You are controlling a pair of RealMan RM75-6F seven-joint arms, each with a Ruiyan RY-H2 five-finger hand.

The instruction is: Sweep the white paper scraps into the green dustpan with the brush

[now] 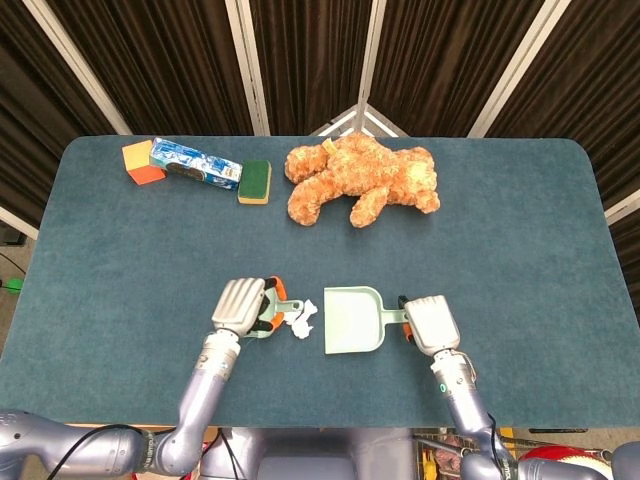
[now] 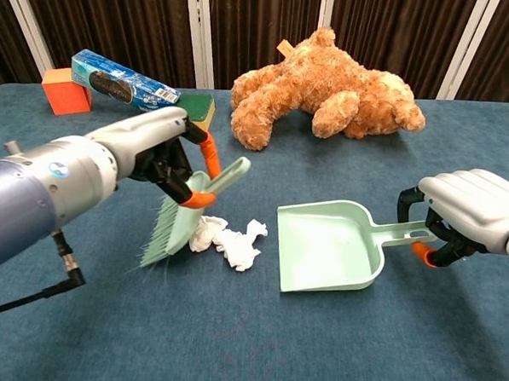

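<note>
Right now your left hand [image 2: 158, 151] has its fingers [image 2: 198, 158] wrapped round the handle of the brush [image 2: 181, 212], which hangs tilted with its bristles down at the lower left of the chest view and its handle tip pointing up and to the right. The bristles reach the surface [image 2: 255, 344] just left of the paper scraps [image 2: 228, 240], and the brush head looks to be touching the nearest scrap. In the head view the same hand [image 1: 240, 304] sits left of centre in the lower half of the frame, hiding most of the brush, with the scraps [image 1: 300, 322] showing just to its right.

Your right hand [image 2: 471, 210] has its fingers [image 2: 415, 218] curled closed round the handle of the green dustpan [image 2: 328, 246] at the right edge of the chest view. The pan lies flat on the surface with its open mouth facing left, toward the scraps, a small gap between them. From above, the dustpan [image 1: 350, 320] sits just right of the scraps, and your right hand [image 1: 430, 322] is right of it.

Along the top of the frame, well apart from all this, lie a teddy bear [image 2: 320, 87] on its side, a sponge [image 2: 195, 110], a blue biscuit packet [image 2: 124, 81] and an orange block [image 2: 65, 91] at the upper left.
</note>
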